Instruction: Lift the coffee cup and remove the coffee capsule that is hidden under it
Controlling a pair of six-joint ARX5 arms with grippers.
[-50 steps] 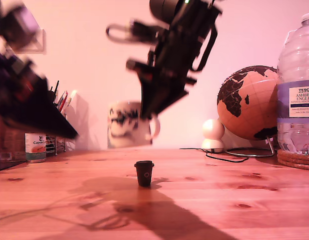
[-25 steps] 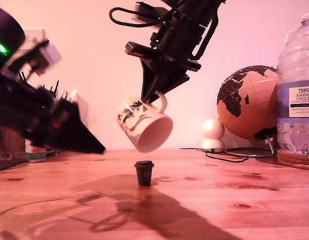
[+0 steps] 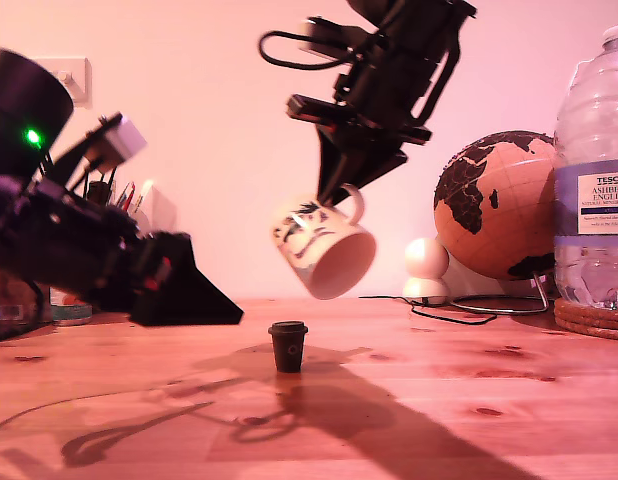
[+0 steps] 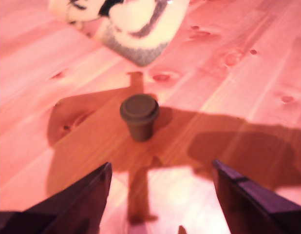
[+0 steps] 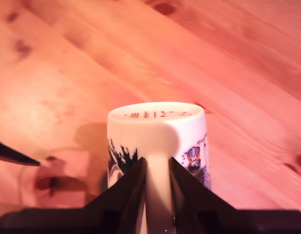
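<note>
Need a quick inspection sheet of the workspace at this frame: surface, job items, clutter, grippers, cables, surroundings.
Surface: wooden table, knotty, dry.
Job's things: mug airborne, tilted, held by its handle; capsule uncovered, standing on the table.
Clutter: globe, water bottle, tin can, pen holder, partly hidden.
Grippers: my second gripper shut on the mug handle; my first gripper open, low, aimed at the capsule.
Cables: thin black cable near the globe stand.
Surroundings: plain wall, wall socket.

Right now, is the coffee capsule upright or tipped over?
Upright: the coffee capsule stands on the table with its flared rim up, uncovered, below the lifted coffee cup.
</note>
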